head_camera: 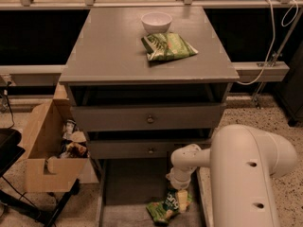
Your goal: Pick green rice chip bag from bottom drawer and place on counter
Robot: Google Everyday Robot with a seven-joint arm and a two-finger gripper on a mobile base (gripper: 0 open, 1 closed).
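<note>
The green rice chip bag lies on the grey floor of the pulled-out bottom drawer, near its front right. My gripper points down at the bag's right end, touching or nearly touching it. The white arm comes in from the lower right and hides part of the drawer's right wall. The counter is the grey slab on top of the cabinet.
On the counter sit a white bowl and a paler green bag with leafy stripes. Two shut drawers with round knobs lie below the counter. An open cardboard box with items stands left of the cabinet.
</note>
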